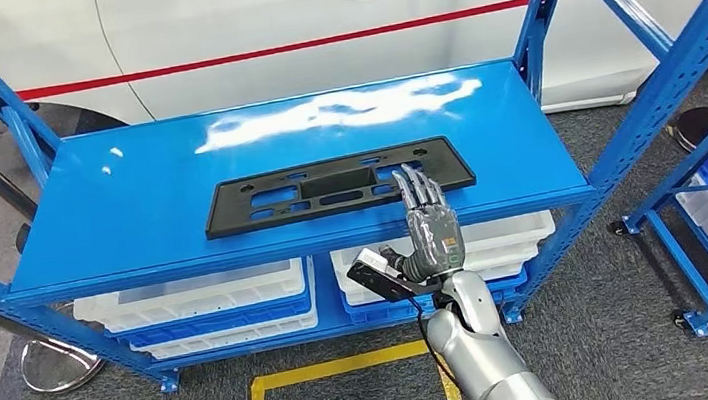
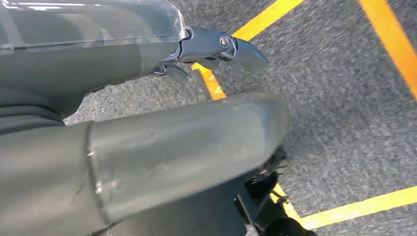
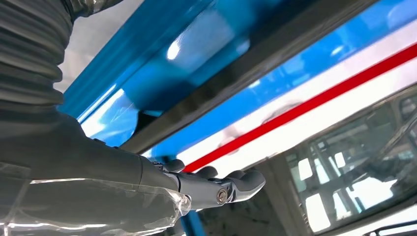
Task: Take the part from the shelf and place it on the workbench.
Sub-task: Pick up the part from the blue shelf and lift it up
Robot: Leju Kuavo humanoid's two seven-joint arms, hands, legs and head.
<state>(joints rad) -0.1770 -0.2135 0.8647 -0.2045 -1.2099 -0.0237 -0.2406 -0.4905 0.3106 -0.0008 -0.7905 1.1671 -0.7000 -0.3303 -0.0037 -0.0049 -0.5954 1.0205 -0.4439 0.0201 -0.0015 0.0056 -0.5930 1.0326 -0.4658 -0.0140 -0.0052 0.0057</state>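
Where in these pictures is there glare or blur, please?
Head view: white glare on the blue shelf behind the sharp black part. Left wrist view: the left robot hand is soft, the floor slightly blurred. Right wrist view: blurred shelf edge near the right robot hand.

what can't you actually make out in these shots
- Head view: whether the right hand touches the black part; its fingers overlap the part's near edge.
- Right wrist view: the part is a blurred dark strip, its cutouts unreadable.
- Head view: the white bins are partly hidden under the shelf, contents unseen.
- Left wrist view: the left hand is blurred; its fingers are hard to read.
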